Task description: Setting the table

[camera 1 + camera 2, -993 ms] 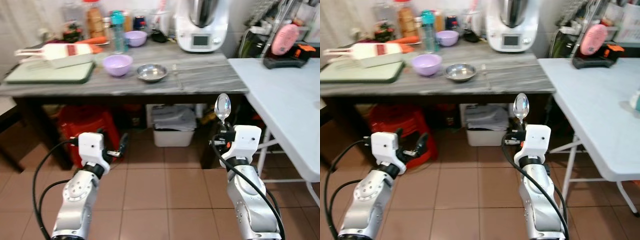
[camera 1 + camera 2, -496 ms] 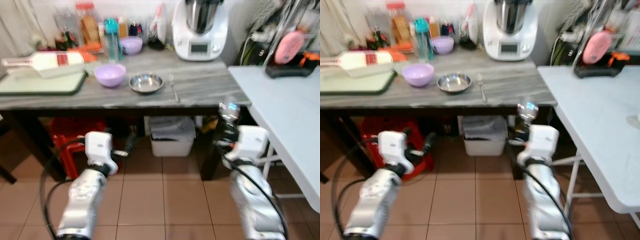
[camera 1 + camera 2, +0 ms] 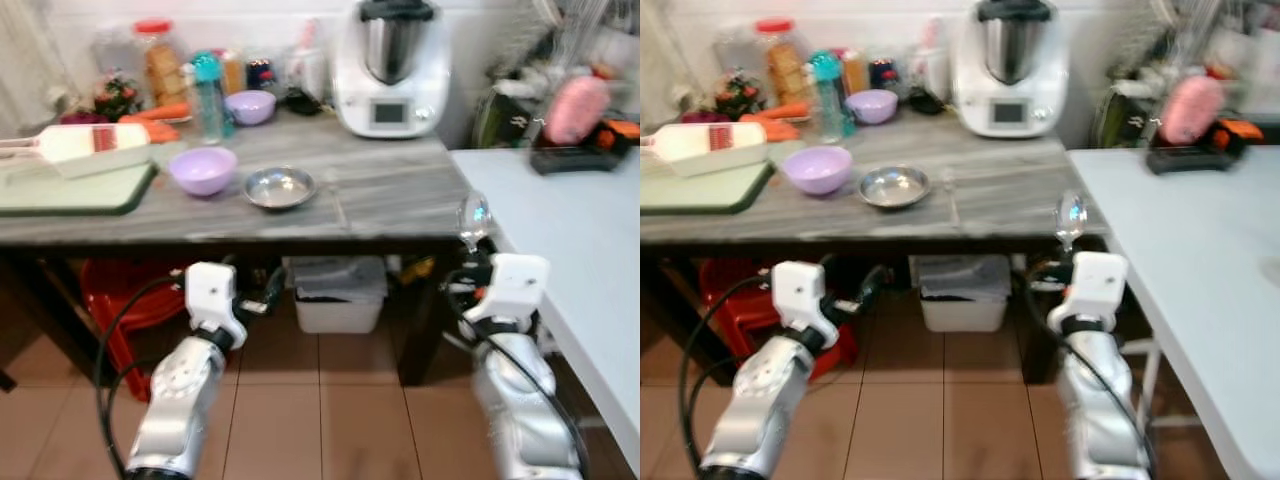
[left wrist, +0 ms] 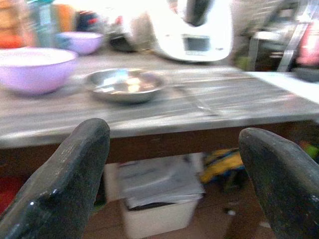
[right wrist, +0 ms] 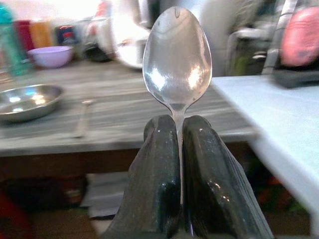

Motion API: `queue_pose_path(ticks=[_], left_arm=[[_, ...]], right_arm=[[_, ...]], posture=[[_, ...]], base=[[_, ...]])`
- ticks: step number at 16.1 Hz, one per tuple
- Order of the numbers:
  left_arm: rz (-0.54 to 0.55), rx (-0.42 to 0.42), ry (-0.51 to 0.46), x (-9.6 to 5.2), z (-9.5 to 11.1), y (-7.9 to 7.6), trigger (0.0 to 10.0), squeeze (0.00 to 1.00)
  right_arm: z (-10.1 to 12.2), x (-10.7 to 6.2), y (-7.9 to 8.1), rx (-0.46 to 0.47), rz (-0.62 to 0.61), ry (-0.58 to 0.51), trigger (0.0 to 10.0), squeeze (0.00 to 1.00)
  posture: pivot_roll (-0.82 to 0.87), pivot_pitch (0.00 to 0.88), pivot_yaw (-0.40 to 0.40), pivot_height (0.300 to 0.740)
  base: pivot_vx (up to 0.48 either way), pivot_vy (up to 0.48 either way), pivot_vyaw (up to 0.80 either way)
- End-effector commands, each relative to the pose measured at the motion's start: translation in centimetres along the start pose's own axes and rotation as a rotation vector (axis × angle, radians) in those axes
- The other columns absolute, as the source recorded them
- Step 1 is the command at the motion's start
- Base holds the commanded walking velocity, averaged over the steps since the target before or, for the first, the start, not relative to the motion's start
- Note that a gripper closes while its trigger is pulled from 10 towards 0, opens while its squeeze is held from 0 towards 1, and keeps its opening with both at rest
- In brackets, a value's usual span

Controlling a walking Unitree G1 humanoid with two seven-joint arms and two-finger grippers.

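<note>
Two grippers were raised before the grey counter (image 3: 380,190): the right gripper (image 5: 178,130) was clamped on a spoon (image 5: 177,55) held upright, while the left gripper (image 3: 268,291) was spread apart, holding nothing.

**Grey Counter, White Table**

A grey wood-grain counter (image 3: 390,190) carries a lavender bowl (image 3: 202,169), a steel bowl (image 3: 279,186) just beside it, a fork (image 3: 951,196), a green board (image 3: 75,190) under a white bottle (image 3: 75,142), a teal bottle (image 3: 208,83), a second lavender bowl (image 3: 250,106) — and a white kitchen machine (image 3: 392,65). To its right, a pale table (image 3: 580,230) holds a black-and-orange thing (image 3: 585,155).
</note>
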State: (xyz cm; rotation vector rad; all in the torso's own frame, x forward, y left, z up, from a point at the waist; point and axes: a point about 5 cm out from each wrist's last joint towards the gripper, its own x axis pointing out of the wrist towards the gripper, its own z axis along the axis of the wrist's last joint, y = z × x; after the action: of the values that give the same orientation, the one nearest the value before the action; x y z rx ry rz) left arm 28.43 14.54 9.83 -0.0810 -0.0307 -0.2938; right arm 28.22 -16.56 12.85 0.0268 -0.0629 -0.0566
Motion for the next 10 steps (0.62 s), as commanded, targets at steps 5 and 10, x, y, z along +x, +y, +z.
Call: queue_pose_path(ticks=[5, 10], left_arm=[[0.003, 0.012, -0.003, 0.09, 0.17, 0.06, 10.0, 0.00], [-0.018, 0.004, 0.015, -0.32, -0.41, -0.63, 10.0, 0.00]], right_arm=[[0.60, 0.23, 0.23, -0.003, 0.009, -0.026, 10.0, 0.00], [0.53, 0.18, 0.18, -0.004, -0.001, -0.024, 10.0, 0.00]], posture=[[0.03, 0.000, 0.007, 0.740], [0.03, 0.000, 0.008, 0.740]], base=[[0.313, 0.000, 0.30], [0.299, 0.000, 0.00]])
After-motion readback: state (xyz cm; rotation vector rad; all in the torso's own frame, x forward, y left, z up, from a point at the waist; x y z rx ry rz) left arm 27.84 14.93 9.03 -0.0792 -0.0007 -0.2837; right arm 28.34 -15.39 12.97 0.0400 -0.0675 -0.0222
